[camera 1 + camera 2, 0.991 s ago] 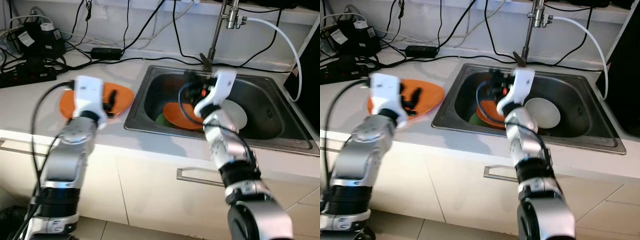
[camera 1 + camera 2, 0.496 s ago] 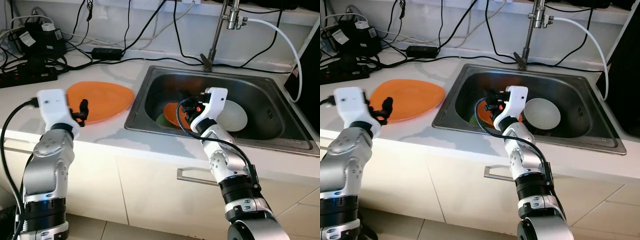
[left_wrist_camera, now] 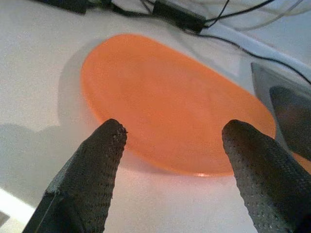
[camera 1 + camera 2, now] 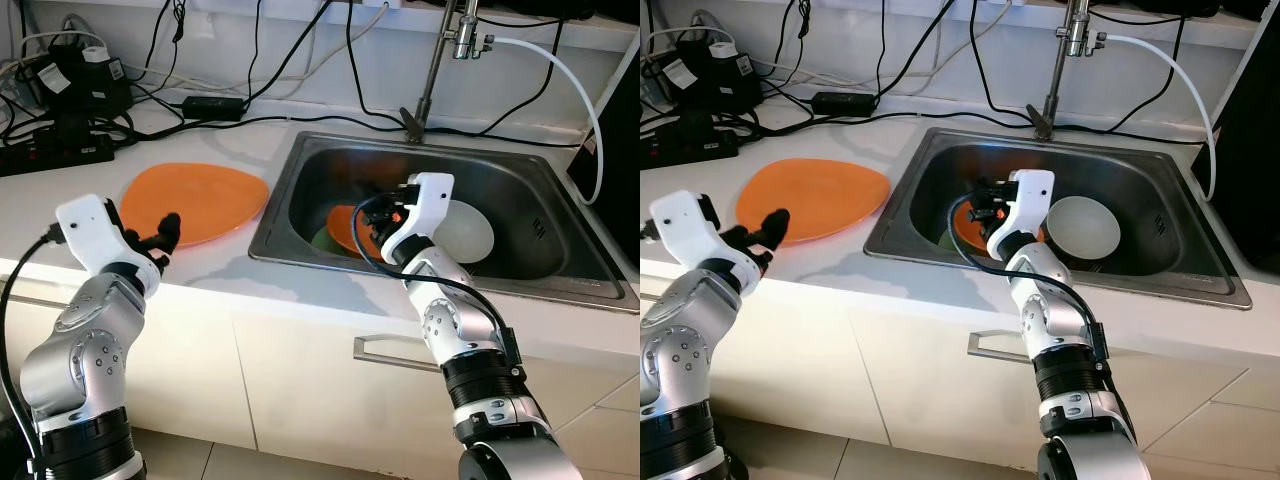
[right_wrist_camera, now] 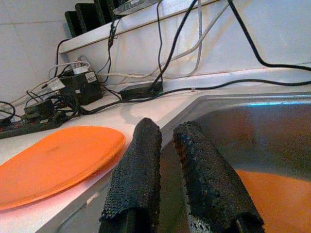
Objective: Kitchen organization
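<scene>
Left gripper (image 3: 170, 145): fingers spread wide and empty, just short of the near rim of the orange plate (image 4: 200, 200), which lies flat on the white counter (image 4: 60, 200) to the left of the sink (image 4: 300, 160). Right gripper (image 5: 167, 179): fingers drawn close together with a narrow gap, nothing between them, poised over the left part of the sink basin above a second orange plate (image 4: 350, 230).

The step in hand appears to be clearing dishes from the sink to the counter. To do it well, the right gripper should open before descending, approach the sink plate at its exposed rim rather than its face, and close on the edge with one finger above and one below; a flat, smooth plate is likely to slip if pinched shallowly. The left gripper is best kept clear of the counter plate.

The counter plate is a broad, shallow, rounded dish of uniform matte orange, unmarked. In the sink, the orange plate overlaps something green (image 4: 322, 240) on its left; a white bowl (image 4: 468, 232) sits just to its right. Black cables (image 4: 200, 105) and a power strip (image 4: 55, 150) lie along the far counter; the tap (image 4: 440, 60) stands behind the sink.
</scene>
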